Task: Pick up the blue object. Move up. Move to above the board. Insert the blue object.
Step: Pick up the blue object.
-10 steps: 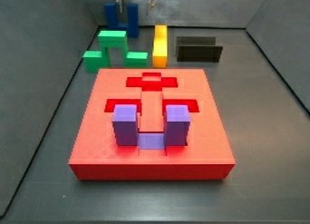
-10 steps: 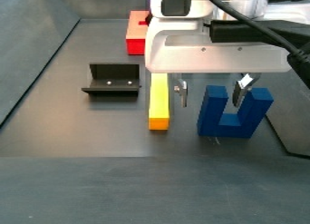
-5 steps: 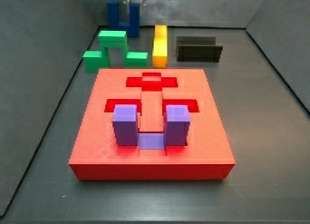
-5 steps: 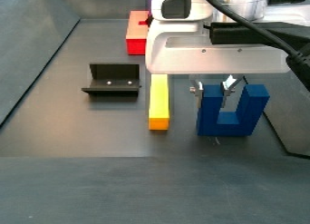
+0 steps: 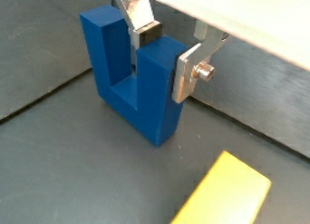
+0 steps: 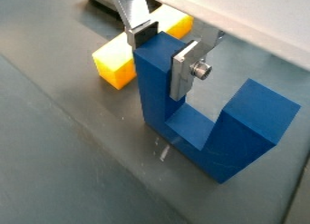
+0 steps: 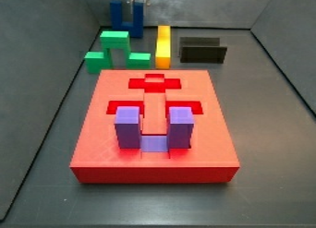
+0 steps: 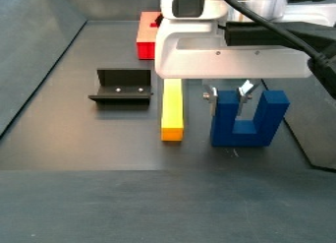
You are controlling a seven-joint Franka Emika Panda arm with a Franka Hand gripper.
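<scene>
In a wrist view the gripper (image 5: 168, 48) straddles one prong of the blue object (image 5: 130, 78), a silver finger (image 5: 189, 72) flat on the prong's outer face and its partner behind; the block stands on the dark floor at centre frame, with a yellow bar (image 5: 227, 193) cut off at the lower right. In a wrist view from the opposite side the gripper (image 6: 164, 48) appears to be clamped on the blue object (image 6: 206, 119), both plates pressed against the farther prong, the yellow bar (image 6: 127, 57) just behind. So the step in hand looks like the pick-up, grasp made but no lift visible; the next move calls for a straight rise. In a side view the red board (image 7: 154, 130) fills the middle, a purple U-shaped block (image 7: 154, 131) seated in it, green blocks (image 7: 115, 47) and the fixture (image 7: 204, 52) beyond; the blue object (image 7: 117, 13) at the top is small, the gripper cropped. In a side view the white wrist housing hides the fingers' upper part over the blue object (image 8: 249, 119).
</scene>
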